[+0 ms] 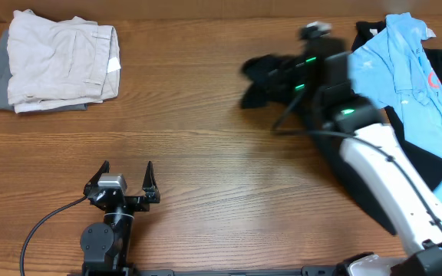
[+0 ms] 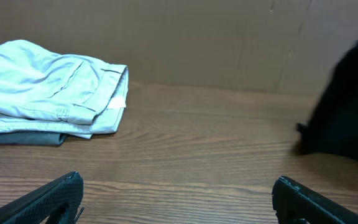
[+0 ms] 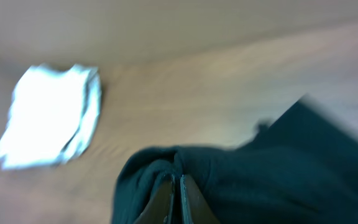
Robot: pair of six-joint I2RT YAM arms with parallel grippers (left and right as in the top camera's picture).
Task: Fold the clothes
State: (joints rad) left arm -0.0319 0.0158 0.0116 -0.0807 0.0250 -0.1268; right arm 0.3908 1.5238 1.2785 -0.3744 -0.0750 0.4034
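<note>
The black shirt is bunched at the upper middle of the table and trails right over the light blue polo. My right gripper reaches left from the right side and is shut on a fold of the black shirt. In the blurred right wrist view its fingers are pressed together with dark cloth wrapped round them. My left gripper rests near the front left, open and holding nothing. The left wrist view shows its jaws wide apart over bare wood, with the black shirt at far right.
A folded pale beige garment lies on a grey one at the far left corner, also seen in the left wrist view. The wooden table lies between the arms. The right arm's white links cross the right side.
</note>
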